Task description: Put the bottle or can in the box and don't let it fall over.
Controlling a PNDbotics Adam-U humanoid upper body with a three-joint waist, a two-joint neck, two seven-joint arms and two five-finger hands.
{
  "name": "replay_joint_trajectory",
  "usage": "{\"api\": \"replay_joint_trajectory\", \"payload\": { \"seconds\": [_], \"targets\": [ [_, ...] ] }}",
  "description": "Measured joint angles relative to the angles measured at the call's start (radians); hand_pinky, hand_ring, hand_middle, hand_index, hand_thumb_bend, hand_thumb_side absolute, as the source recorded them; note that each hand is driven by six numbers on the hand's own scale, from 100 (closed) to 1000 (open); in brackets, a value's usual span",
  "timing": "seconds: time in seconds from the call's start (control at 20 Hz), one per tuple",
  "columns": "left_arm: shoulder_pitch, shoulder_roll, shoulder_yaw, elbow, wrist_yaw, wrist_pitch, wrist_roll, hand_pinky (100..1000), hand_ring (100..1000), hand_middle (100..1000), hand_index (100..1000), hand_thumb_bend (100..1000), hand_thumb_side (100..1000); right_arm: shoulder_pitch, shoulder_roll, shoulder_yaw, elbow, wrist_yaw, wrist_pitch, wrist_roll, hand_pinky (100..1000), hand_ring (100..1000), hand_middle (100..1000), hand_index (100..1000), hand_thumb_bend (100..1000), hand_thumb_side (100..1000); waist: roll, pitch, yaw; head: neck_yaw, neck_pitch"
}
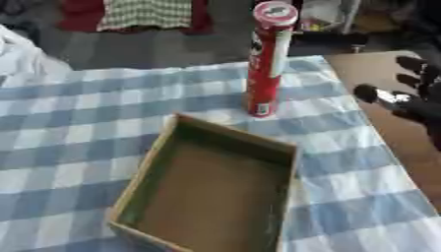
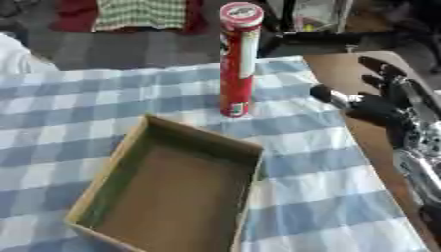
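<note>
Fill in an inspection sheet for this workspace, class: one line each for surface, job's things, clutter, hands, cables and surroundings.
Surface: table under a blue-and-white checked cloth, bare wood along its right side.
Job's things: tall red can upright on the cloth, just beyond the open, empty cardboard box.
Clutter: nothing seen.
Hands: right hand open, right of the can, not touching it; left hand not in view.
Cables: nothing seen.
Surroundings: grey floor, red and checked fabric beyond the table.
</note>
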Motion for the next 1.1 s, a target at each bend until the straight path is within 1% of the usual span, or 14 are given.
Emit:
{"api": "replay_joint_trajectory", "payload": {
  "seconds": [0.2,0.25,0.3,0.35,0.75,1.1],
  "targets": [
    [0.001,0.000,0.000,0.000,0.000,0.000,0.000,1000,1000,892,797,329,648,-0.001,0.000,0.000,0.000,0.000,-0.005,0.009,930,1000,1000,914,943,325,0.000,0.000,0.000,0.000,0.000],
    [0.001,0.000,0.000,0.000,0.000,0.000,0.000,1000,1000,892,797,330,648,-0.002,0.000,0.000,0.000,0.000,-0.008,0.017,935,1000,1000,920,1000,378,0.000,0.000,0.000,0.000,0.000],
    [0.001,0.000,0.000,0.000,0.000,0.000,0.000,1000,1000,892,797,330,648,-0.005,0.000,0.000,0.000,0.000,-0.011,0.027,936,1000,1000,922,1000,398,0.000,0.000,0.000,0.000,0.000],
    [0.001,0.000,0.000,0.000,0.000,0.000,0.000,1000,1000,892,797,330,647,-0.010,0.000,0.001,0.001,0.000,-0.014,0.039,939,1000,1000,926,1000,442,0.001,0.000,0.000,0.000,0.000],
    [0.002,0.000,0.000,0.000,0.000,0.000,0.000,1000,1000,891,796,331,646,-0.092,0.000,0.026,0.075,0.001,-0.034,0.130,930,1000,1000,932,1000,443,0.004,0.000,0.001,-0.002,0.000],
    [0.001,0.000,0.000,0.000,0.000,0.002,-0.003,1000,1000,891,796,332,646,-0.191,0.000,0.059,0.191,0.001,-0.063,0.197,903,1000,1000,926,1000,447,0.003,-0.001,0.008,-0.005,0.000]
  ]
}}
